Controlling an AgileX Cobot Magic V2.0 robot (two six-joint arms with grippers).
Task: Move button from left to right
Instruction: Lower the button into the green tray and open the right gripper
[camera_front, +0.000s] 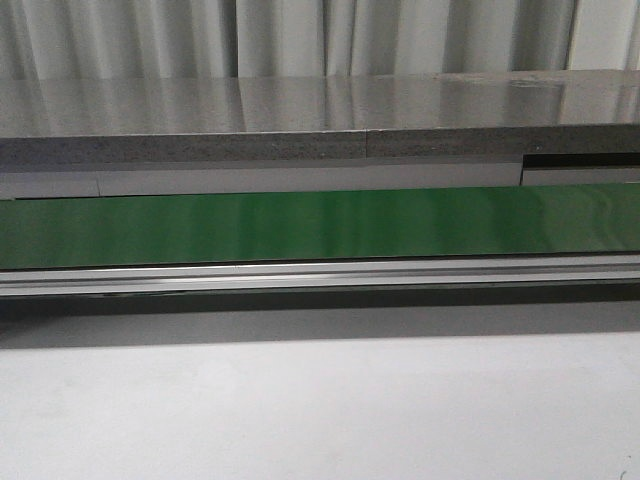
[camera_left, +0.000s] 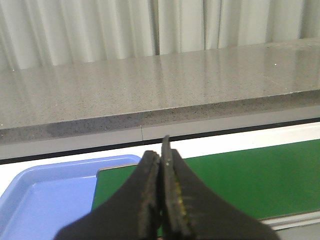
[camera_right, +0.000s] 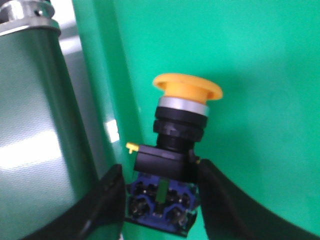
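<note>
Right gripper (camera_right: 161, 192): open around the button (camera_right: 172, 150), fingers (camera_right: 220, 200) on either side of the boxy black body, blue terminal base sitting low between them. Yellow-orange cap pointing away from the wrist, metal collar just behind it, small yellow tab poking out beside one finger. Beyond the cap, green belt (camera_right: 250, 75); off to one side, a dark roller with a shiny metal end (camera_right: 30, 100). Hard to tell whether lifted clear of the belt or resting on it, since the close view is soft.

Left gripper (camera_left: 162, 165): shut on nothing, tips pressed together. Just past it, a blue tray (camera_left: 45, 195) beside the green belt, grey counter (camera_left: 150, 95) further out. Neither arm visible in the front view.

Risks from here, as judgement: a hold here would be low on the body, so top-heavy cap likely to tip or pivot between the fingers on a fast swing. Slick plastic sides, so a possible slip on any jolt. Roller close by, so a possible knock if carried that way.
</note>
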